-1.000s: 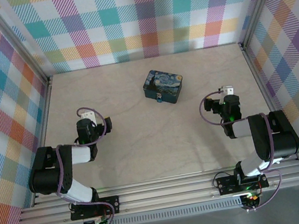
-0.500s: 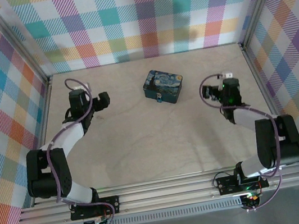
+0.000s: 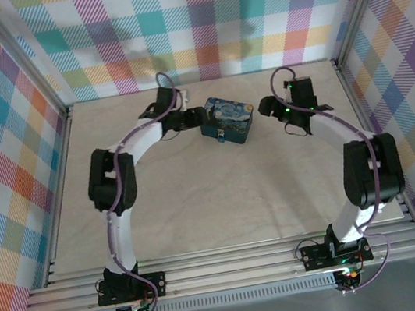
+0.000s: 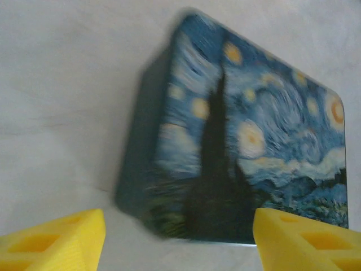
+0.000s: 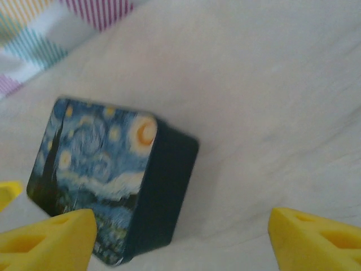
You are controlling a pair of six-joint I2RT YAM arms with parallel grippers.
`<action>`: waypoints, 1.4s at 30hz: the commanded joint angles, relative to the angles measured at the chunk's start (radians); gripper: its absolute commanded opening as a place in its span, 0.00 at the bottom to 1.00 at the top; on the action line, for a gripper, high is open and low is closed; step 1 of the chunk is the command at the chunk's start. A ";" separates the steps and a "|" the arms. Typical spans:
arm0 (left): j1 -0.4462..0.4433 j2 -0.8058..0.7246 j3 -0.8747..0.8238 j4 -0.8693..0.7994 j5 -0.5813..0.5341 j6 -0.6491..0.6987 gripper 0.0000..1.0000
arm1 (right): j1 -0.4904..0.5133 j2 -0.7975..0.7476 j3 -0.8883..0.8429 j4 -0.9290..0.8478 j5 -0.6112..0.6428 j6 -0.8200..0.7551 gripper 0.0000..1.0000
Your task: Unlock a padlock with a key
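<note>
The padlock appears as a tiny blue-and-silvery speck against the near face of the starry-night tin, which sits toward the far middle of the table. It is too small to tell how it hangs or which way its keyhole faces.

The left gripper is just beside the tin's left end and the right gripper is near its right end, so the tin lies between the two. In the left wrist view the yellow fingers are spread wide, with the tin just ahead of the gap and nothing between them. In the right wrist view the fingers are also spread and empty, with the tin off toward the left finger. Neither gripper holds a key.

The main risk is probably the tin itself. It looks light and rests loose on a smooth surface, so if one gripper touches it before the other, it may slide or turn. That would swing the padlock away from where it can be reached. A grip placed off-centre could slip on the painted metal or tip the tin. Because the padlock is so small and hangs on the near face, a finger passing by could knock it aside.
</note>
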 commanded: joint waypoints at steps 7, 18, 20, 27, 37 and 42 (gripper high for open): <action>-0.064 0.086 0.118 -0.256 -0.046 -0.029 0.54 | 0.072 0.192 0.175 -0.200 -0.199 0.059 0.69; -0.063 -0.222 -0.382 -0.126 -0.120 -0.057 0.54 | 0.151 0.272 0.253 -0.294 -0.243 -0.009 0.68; -0.062 -0.302 -0.454 -0.121 -0.151 -0.051 0.55 | 0.156 0.265 0.232 -0.293 -0.265 -0.014 0.72; -0.041 -0.362 -0.410 -0.194 -0.153 -0.008 0.60 | 0.158 0.172 0.195 -0.351 -0.179 -0.033 0.74; -0.040 -0.259 -0.289 -0.210 -0.151 -0.035 0.60 | 0.207 0.256 0.616 -0.578 0.115 -0.186 0.73; -0.042 -0.277 -0.346 -0.201 -0.158 -0.058 0.60 | 0.231 0.492 0.952 -0.684 0.059 -0.200 0.72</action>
